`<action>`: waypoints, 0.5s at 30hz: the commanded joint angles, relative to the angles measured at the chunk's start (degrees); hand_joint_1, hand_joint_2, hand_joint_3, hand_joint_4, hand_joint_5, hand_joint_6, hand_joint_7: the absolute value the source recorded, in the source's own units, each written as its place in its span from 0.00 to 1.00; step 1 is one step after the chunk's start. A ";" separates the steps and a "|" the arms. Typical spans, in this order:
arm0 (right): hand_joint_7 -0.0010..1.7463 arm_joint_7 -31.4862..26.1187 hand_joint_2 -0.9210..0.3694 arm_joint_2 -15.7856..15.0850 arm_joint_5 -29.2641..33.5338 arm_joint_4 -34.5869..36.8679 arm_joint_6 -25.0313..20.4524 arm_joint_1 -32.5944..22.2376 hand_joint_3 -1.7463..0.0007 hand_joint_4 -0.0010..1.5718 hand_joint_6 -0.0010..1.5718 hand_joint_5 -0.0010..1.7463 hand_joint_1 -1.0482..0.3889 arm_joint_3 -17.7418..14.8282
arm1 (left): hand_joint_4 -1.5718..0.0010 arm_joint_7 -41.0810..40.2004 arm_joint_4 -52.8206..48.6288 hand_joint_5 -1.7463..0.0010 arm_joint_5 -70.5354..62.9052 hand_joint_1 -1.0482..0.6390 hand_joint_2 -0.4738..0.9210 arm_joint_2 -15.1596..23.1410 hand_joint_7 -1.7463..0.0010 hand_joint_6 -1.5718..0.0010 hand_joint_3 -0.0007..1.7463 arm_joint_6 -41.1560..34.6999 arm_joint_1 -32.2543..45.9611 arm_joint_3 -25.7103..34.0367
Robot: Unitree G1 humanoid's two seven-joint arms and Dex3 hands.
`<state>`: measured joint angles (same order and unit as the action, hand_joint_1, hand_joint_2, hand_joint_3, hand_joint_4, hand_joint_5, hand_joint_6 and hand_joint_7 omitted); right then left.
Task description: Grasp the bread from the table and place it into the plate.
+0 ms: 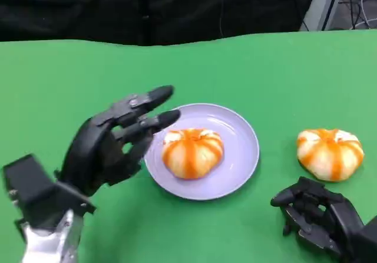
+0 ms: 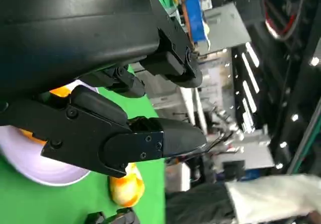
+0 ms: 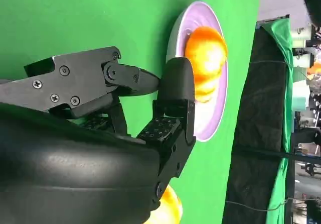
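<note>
On the green table (image 1: pixel 70 74), a lavender plate (image 1: pixel 241 157) is sitting at centre with one orange-striped bread bun (image 1: pixel 192 152) lying inside it. A second bread bun (image 1: pixel 330 153) is resting on the cloth to the robot's right of the plate, apart from its rim. Left hand (image 1: pixel 112 142) is hovering just beside the plate's left edge, fingers spread and holding nothing. Right hand (image 1: pixel 318 213) is sitting low near the second bun, fingers curling inward, nothing in its grasp, not touching the bun.
</note>
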<state>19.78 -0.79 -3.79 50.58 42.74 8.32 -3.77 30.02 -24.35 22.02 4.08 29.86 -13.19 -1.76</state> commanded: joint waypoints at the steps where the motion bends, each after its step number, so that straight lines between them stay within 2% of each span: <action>1: 0.62 0.40 0.00 -1.12 -0.52 1.00 -0.02 -0.37 0.74 0.42 0.47 1.00 0.54 -0.37 | 0.53 2.60 2.98 0.97 5.03 0.24 1.00 -0.41 0.98 0.59 0.24 -4.09 3.31 3.56; 8: 0.62 0.34 0.00 -1.20 -0.40 1.58 0.33 -0.05 0.74 0.42 0.48 1.00 0.54 -0.42 | 0.50 6.30 3.10 0.98 8.43 0.25 1.00 -1.06 0.99 0.58 0.24 -5.33 6.03 7.89; 15: 0.63 -0.41 0.00 -0.94 -0.02 1.09 0.18 -0.15 0.74 0.43 0.48 1.00 0.53 -0.25 | 0.49 7.89 5.02 0.98 12.01 0.24 1.00 -0.37 0.99 0.57 0.23 -10.74 10.05 12.16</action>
<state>19.84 -0.93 -3.62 51.42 43.33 8.67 -3.78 36.94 -20.75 32.58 2.56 20.85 -5.40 8.41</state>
